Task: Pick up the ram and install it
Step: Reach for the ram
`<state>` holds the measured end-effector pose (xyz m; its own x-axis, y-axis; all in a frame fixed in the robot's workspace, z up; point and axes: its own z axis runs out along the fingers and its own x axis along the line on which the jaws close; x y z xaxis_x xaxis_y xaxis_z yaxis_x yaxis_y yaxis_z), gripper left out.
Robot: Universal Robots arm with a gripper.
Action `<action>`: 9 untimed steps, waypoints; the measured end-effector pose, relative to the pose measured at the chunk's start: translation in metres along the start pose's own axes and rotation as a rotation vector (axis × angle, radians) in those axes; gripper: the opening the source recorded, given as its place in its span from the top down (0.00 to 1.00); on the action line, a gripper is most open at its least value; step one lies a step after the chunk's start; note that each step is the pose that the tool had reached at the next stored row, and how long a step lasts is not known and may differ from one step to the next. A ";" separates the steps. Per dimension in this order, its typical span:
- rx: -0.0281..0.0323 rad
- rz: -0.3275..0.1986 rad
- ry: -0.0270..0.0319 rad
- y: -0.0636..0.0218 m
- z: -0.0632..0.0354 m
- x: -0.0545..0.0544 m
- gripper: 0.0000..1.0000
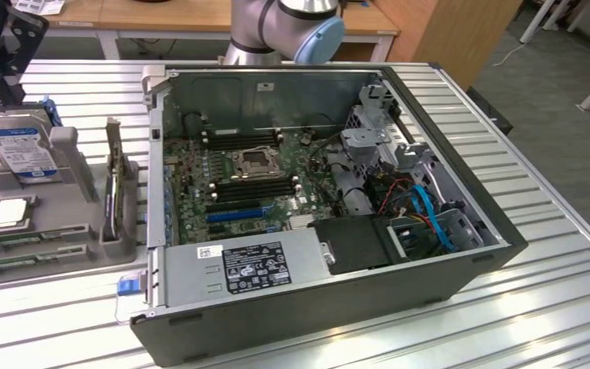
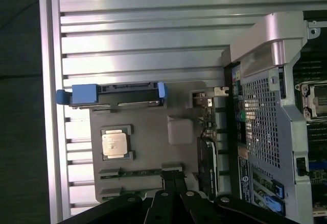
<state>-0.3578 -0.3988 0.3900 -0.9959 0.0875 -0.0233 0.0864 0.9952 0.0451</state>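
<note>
Ram (image 1: 27, 239) flat in a groove at one end of the grey tray (image 1: 74, 231), long, thin and green with dark chips. Lies alongside a second stick (image 1: 21, 262) in the tray's next groove, both untouched. Shares the tray with a square silver CPU (image 1: 6, 211) just beside the grooves, a blue-labelled hard drive (image 1: 18, 150) upright at the tray's opposite end, and a dark card (image 1: 119, 184) standing on edge along the tray's side.

Jaws closed tight, nothing between them, up above the tray and clear of everything in it.

Open computer case (image 1: 326, 304) just beside the tray, on the exterior view's right of it, both resting on the ribbed metal worktop (image 1: 541, 307). Inside the case, from the tray side outward: green motherboard (image 1: 197, 165) with black slots (image 1: 259, 188) on either side of a CPU socket (image 1: 251, 161), with the grey power supply (image 1: 243, 265) beside it along the case's near edge on the exterior view, then blue cables (image 1: 433, 219) farthest from the tray.
</note>
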 end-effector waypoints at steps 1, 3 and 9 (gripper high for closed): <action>0.0001 0.000 0.0000 -0.0001 0.0000 0.001 0.90; 0.0000 0.000 0.0000 -0.0003 0.0000 0.003 0.90; 0.0000 0.000 -0.0001 -0.0009 0.0004 0.010 0.90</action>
<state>-0.3676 -0.3988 0.3893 -0.9959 0.0878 -0.0233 0.0867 0.9952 0.0451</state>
